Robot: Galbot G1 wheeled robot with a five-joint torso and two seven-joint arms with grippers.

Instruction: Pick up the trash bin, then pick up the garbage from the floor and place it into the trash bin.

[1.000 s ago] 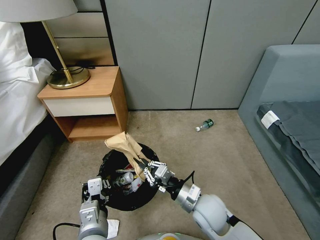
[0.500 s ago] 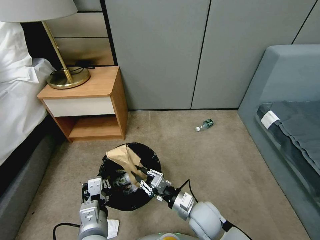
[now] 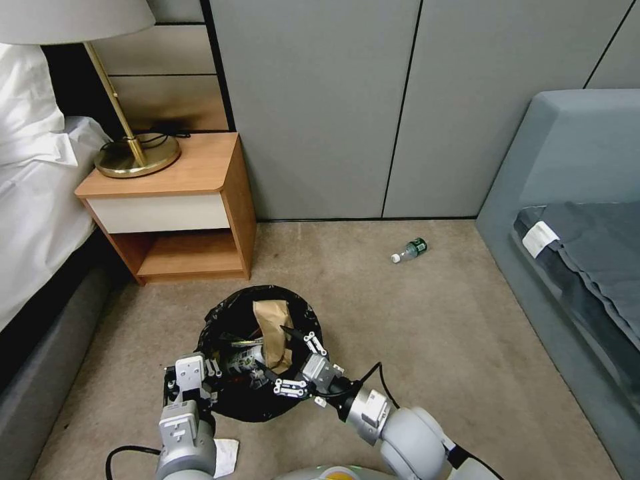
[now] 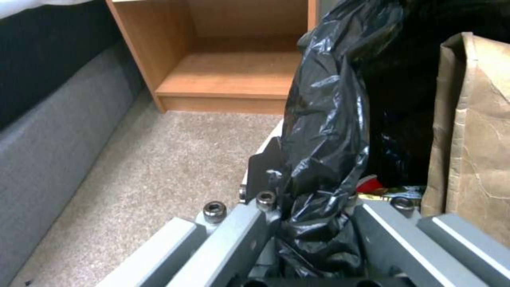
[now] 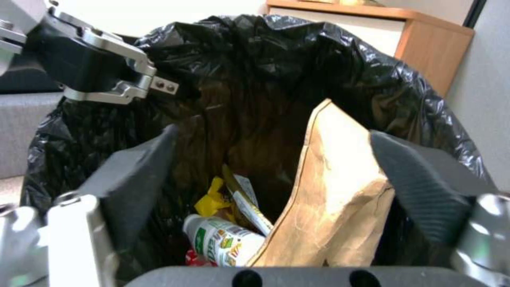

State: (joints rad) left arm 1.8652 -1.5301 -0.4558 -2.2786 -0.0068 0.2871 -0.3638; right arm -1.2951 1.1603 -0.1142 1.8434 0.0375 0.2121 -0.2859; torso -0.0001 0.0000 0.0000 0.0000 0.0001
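beige carpet (image 3: 433,320), one wooden nightstand (image 3: 200,193), one plastic bottle (image 3: 409,250) near the wall. left gripper (image 3: 193,387) clamps the trash bin (image 3: 220,320) rim; right gripper (image 3: 293,363) gapes above one brown paper bag (image 3: 273,323).

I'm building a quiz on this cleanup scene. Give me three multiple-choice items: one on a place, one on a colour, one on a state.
1. Where is the brown paper bag?
A. on the nightstand
B. inside the trash bin
C. on the carpet

2. What colour is the bin's liner?
A. black
B. blue
C. white

3. How is the right gripper?
A. shut on the bag
B. shut on a bottle
C. open

Answers: 1 B, the bag stands among litter in the bin. 2 A, crinkly black plastic covers the rim. 3 C, its fingers are spread either side of the bag.
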